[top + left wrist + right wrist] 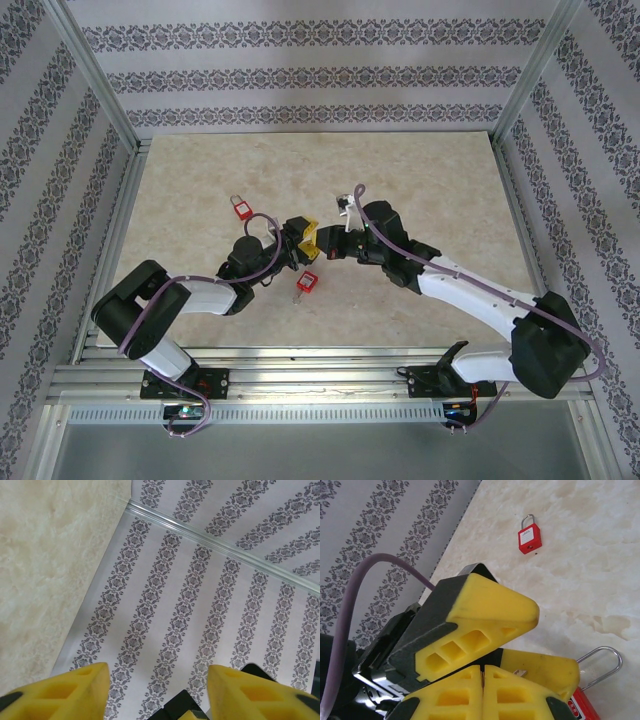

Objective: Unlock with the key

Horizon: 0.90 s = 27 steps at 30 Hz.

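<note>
My right gripper (322, 247) (481, 669) hangs over the middle of the table with its yellow pads pressed together. A small metal tip of the key (519, 672) pokes out beside them. My left gripper (303, 240) (157, 669) faces it nose to nose, jaws apart. Its two fingers (490, 615) straddle my right fingertips, one above and one below. A red padlock (308, 282) (582, 707) lies on the table just below both grippers, its shackle pointing away. In the left wrist view a yellow fingertip (192, 715) of the right gripper shows in the gap.
A second red padlock (240, 207) (529, 536) lies on the marble tabletop (420, 190), farther back and to the left. Patterned walls and aluminium posts (95, 75) close the table in on three sides.
</note>
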Available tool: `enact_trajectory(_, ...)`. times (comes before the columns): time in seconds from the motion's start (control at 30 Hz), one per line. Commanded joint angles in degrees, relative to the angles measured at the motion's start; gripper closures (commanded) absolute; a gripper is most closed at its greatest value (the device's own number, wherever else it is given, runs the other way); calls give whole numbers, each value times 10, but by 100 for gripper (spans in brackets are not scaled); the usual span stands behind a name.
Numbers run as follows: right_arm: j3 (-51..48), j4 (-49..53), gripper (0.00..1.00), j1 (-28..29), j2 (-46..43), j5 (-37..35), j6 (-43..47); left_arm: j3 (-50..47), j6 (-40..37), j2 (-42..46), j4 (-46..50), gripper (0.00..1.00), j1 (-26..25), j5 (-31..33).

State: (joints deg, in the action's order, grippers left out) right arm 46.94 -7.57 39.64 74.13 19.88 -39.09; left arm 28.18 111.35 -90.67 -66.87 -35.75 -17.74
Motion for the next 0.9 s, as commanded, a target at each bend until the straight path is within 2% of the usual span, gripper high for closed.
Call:
enact_trajectory(0.0, -14, -2, 100, 6, -13, 9, 10, 5, -9, 5, -34, 54, 7, -1)
enact_trajectory(0.37, -24, 1, 100, 4, -20, 9, 21, -6, -44, 40, 16, 84, 23, -6)
enact_trajectory(0.5, -27, -2, 100, 3, -21, 8, 21, -13, -61, 58, 34, 99, 36, -18)
enact_trajectory(0.73, -32, -32, 100, 2, -19, 21, -1, -10, -155, 132, 156, 100, 48, -24)
enact_trajectory(0.77, -34, -39, 92, 2, -21, 25, -9, -10, -176, 146, 172, 100, 51, -20)
enact_trajectory(0.83, -45, -68, 61, 0, -29, 33, -42, -5, -236, 182, 208, 100, 57, -10)
enact_trajectory(0.87, -53, -94, 50, -1, -33, 40, -63, 1, -268, 199, 227, 100, 59, -6)
